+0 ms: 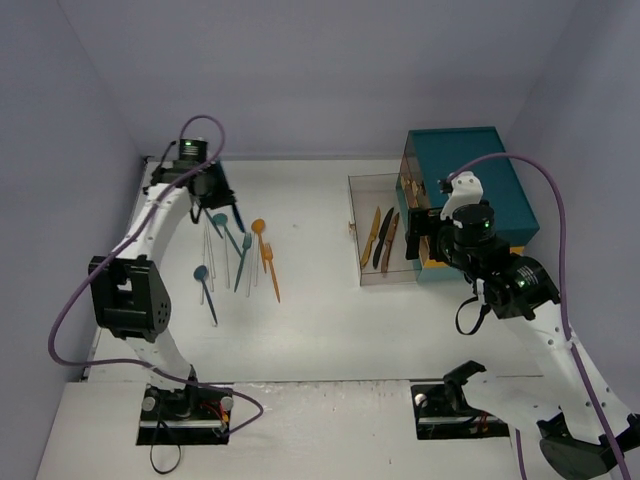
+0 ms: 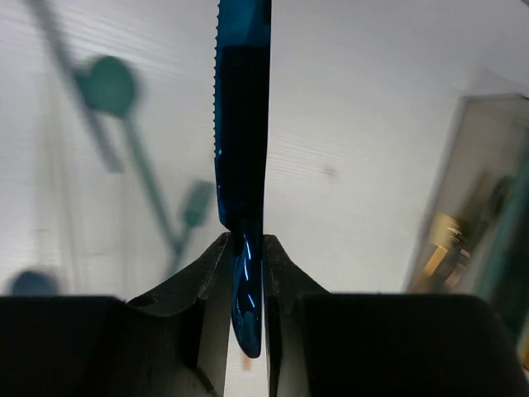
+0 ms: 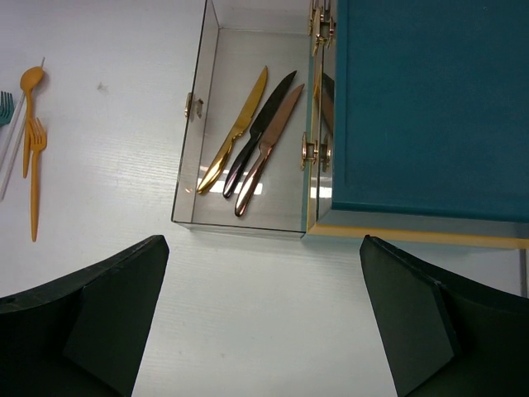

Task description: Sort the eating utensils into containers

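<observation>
My left gripper [image 1: 222, 195] is shut on a blue metal knife [image 1: 238, 216] and holds it above the far left of the table. In the left wrist view the knife [image 2: 242, 149] sticks out from between the fingers [image 2: 285, 273], serrated edge to the left. Loose utensils lie below: a teal spoon, a teal fork, an orange spoon [image 1: 258, 228], an orange fork [image 1: 271, 270], a blue spoon [image 1: 201, 273]. A clear container [image 1: 358, 205] holds gold [image 3: 234, 132], dark [image 3: 259, 132] and copper [image 3: 266, 142] knives. My right gripper [image 3: 264, 314] is open and empty, just in front of that container [image 3: 235, 225].
The large teal chest [image 1: 470, 190] with a yellow band stands against the clear container's right side; it also shows in the right wrist view [image 3: 421, 107]. Grey walls close in the table at the back and on both sides. Clear utensils lie among the coloured ones on the left.
</observation>
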Controlling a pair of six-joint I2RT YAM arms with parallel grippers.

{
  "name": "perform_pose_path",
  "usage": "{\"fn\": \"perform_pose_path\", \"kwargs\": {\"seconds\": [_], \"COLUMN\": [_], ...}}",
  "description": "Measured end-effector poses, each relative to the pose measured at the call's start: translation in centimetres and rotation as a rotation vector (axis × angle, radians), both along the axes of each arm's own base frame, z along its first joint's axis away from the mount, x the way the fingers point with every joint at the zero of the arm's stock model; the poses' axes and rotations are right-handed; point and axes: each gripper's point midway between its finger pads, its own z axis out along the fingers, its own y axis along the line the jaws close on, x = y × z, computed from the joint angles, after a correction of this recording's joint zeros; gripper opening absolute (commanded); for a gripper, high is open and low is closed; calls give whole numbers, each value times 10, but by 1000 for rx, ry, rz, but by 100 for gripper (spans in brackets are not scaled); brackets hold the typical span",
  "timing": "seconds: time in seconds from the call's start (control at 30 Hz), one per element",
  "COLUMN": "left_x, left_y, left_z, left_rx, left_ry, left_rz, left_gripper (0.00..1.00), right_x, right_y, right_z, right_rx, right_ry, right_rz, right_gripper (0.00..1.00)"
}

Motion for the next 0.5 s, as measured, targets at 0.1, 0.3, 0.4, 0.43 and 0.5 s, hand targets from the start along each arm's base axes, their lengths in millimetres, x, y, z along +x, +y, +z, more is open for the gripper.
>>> {"fn": "perform_pose_path", "kwargs": {"seconds": [0.1, 0.3, 0.4, 0.43, 0.5], "left_x": [-7, -12, -6, -7, -7], "left_y": [-86, -223, -275, -291, -318], "left_z": [10, 14, 14, 12, 7], "left_rx": [-93, -209, -254, -264, -279], "left_ry": [-33, -59, -90, -94, -104], "left_rz": [-130, -318, -374, -391, -420], "left_gripper": [0, 0, 0, 0, 0], "right_x": [0, -1, -3, -4, -5], "right_y": [0, -1, -2, -2, -3], "right_z": [2, 6, 9, 10, 12], "right_rx": [3, 8, 14, 16, 20], "right_ry": [-5, -15, -26, -30, -37], "right_rz": [0, 1, 0, 0, 0], "right_gripper": [100, 100, 100, 100, 100]}}
